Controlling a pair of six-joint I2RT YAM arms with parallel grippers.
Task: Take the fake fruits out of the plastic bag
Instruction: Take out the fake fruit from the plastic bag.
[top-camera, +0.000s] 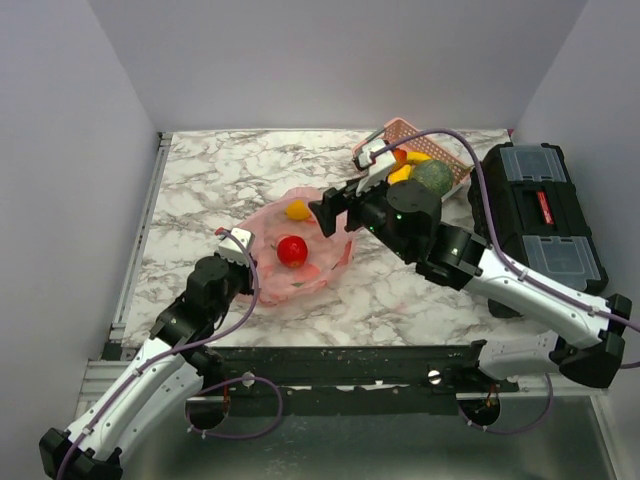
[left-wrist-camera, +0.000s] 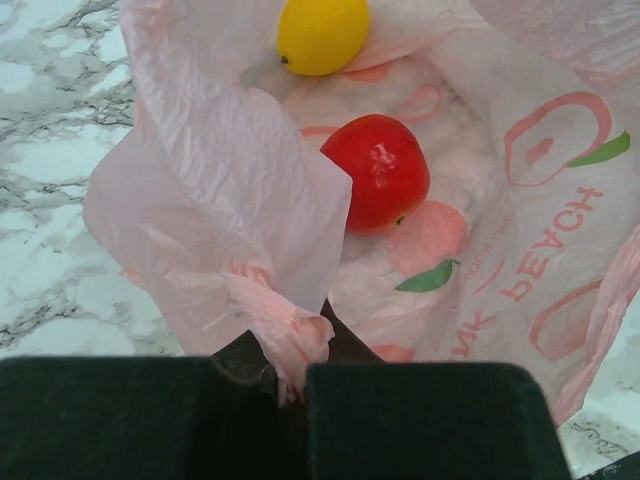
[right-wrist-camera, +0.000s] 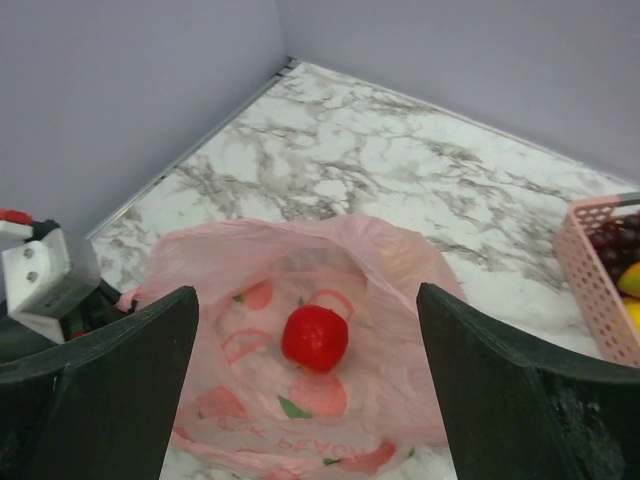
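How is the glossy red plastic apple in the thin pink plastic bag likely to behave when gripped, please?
The glossy red plastic apple is round and shiny, so it may slip or roll when squeezed. Its hard sheen suggests rigidity. The thin pink plastic bag beneath is crinkly, so it could shift.

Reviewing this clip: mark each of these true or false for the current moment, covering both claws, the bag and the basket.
1. The left claw is shut on the edge of the plastic bag. True.
2. The right claw grips the red apple. False: it is open above the bag, and the apple lies inside the bag.
3. A yellow fruit is in the bag with the apple. True.
4. The pink basket is empty. False: it holds fruits, among them a green melon.
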